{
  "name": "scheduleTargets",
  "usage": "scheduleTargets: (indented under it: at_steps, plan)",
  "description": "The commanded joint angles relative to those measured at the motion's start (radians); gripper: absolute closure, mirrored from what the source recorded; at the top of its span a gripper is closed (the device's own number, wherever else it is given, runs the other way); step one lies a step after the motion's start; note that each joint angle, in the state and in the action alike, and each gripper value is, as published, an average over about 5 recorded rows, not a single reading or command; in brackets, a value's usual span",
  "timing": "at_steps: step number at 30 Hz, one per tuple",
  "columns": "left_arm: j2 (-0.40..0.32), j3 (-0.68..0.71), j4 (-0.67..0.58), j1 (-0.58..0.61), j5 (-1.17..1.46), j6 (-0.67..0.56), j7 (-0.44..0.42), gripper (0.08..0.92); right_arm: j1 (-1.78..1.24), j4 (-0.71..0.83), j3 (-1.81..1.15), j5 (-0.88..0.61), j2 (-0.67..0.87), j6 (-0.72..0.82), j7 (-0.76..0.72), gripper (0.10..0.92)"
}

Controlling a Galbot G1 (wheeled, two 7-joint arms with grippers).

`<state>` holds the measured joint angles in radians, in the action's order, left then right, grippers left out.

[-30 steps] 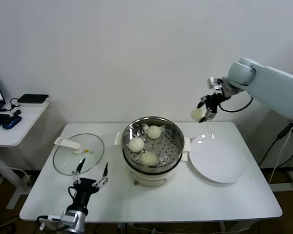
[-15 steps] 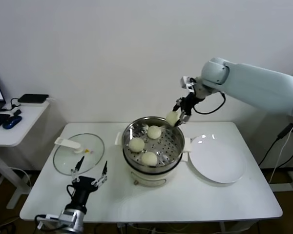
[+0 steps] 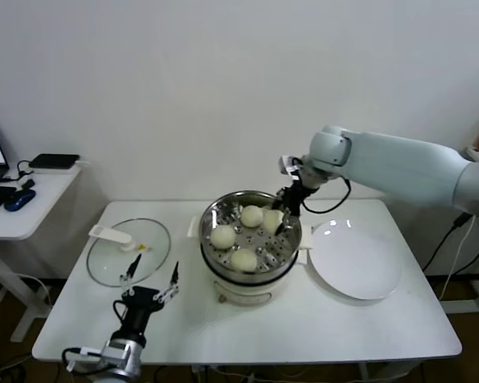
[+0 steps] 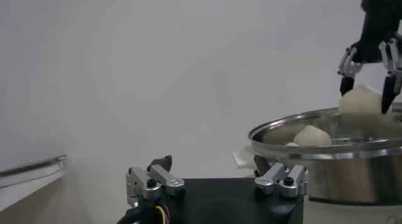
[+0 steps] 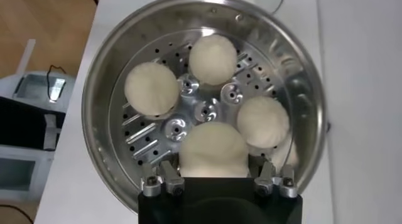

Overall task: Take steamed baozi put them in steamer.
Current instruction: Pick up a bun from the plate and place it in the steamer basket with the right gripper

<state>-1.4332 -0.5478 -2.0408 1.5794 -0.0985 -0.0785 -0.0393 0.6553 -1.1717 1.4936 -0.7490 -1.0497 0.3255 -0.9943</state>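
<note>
The right gripper (image 3: 278, 217) clamped the fourth baozi (image 5: 213, 150) just above the steamer (image 3: 291, 239), over the tray's rim-side gap. A release from this height risked the baozi rolling onto the three baozi (image 3: 252, 215) already on the perforated tray, or sticking to the gripper. All four looked smooth, round and cream-white. The left gripper (image 3: 149, 286) hung open, idle, near the steamer over the counter (image 3: 367, 327).

You see three cream baozi (image 3: 223, 236) on the steel steamer's (image 3: 289, 248) perforated tray mid-tabletop; a fourth baozi (image 3: 272, 221) hangs gripped above.
</note>
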Motion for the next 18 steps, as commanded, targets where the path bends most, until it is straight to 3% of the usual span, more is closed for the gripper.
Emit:
scheduleTargets:
  at_steps: [1,18]
  plan:
    - [-0.003,0.001,0.004,-0.002,-0.004,0.0,0.0,0.177,-0.038,0.001,0.014,0.015,-0.01,0.005,0.009,0.321]
    - [-0.008,0.002,0.01,0.0,-0.007,-0.001,0.0,0.177,-0.071,0.038,0.002,0.08,-0.021,-0.014,0.007,0.32]
